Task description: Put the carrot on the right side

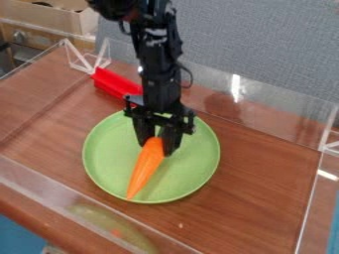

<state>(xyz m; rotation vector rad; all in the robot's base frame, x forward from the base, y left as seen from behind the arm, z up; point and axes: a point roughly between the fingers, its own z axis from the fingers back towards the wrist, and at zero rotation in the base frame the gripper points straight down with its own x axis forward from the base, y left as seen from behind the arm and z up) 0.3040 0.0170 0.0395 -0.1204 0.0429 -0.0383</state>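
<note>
The orange carrot (146, 169) hangs tip-down over the green plate (106, 159), slanting toward the lower left, its tip at or just above the plate surface. My gripper (158, 137) points straight down and is shut on the carrot's thick upper end. The carrot's bare top is partly hidden between the fingers. The black arm rises behind it toward the top of the view.
A red rectangular block (114, 82) lies behind the plate at the back left. Clear plastic walls (284, 99) fence the brown wooden table (272, 179) on all sides. A cardboard box (54, 15) stands beyond the wall at the top left.
</note>
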